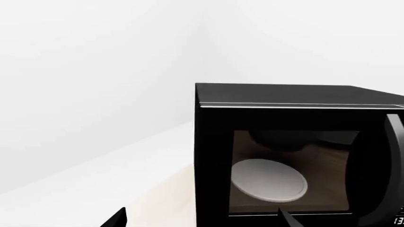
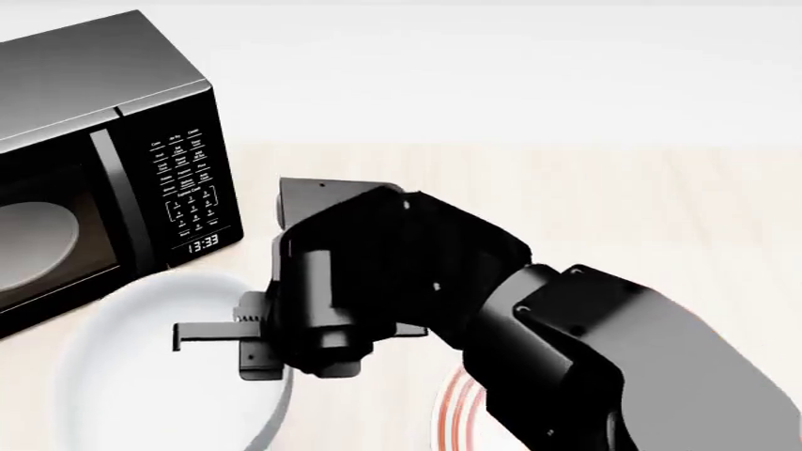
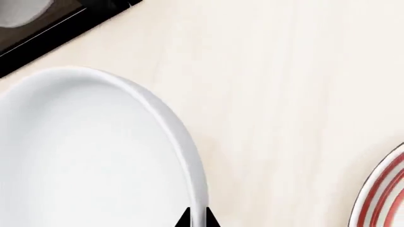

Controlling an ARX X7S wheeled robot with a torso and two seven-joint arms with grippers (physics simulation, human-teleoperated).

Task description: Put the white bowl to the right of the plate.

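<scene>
Right hand (image 3: 196, 221) is straddling the rim of the white bowl (image 3: 82, 156), one dark fingertip on each side of the rim; fingers nearly closed on it, appearing to pinch it. The bowl is sitting on the pale wood desk (image 3: 284, 94), just in front of the microwave (image 2: 100, 160). The plate (image 3: 385, 198), red-ringed, is lying on the far side of the bowl from the microwave, apart from the bowl. Left hand (image 1: 202, 220) is facing the microwave window; only its fingertips are showing at the wrist view's edge, spread wide apart, holding nothing.
</scene>
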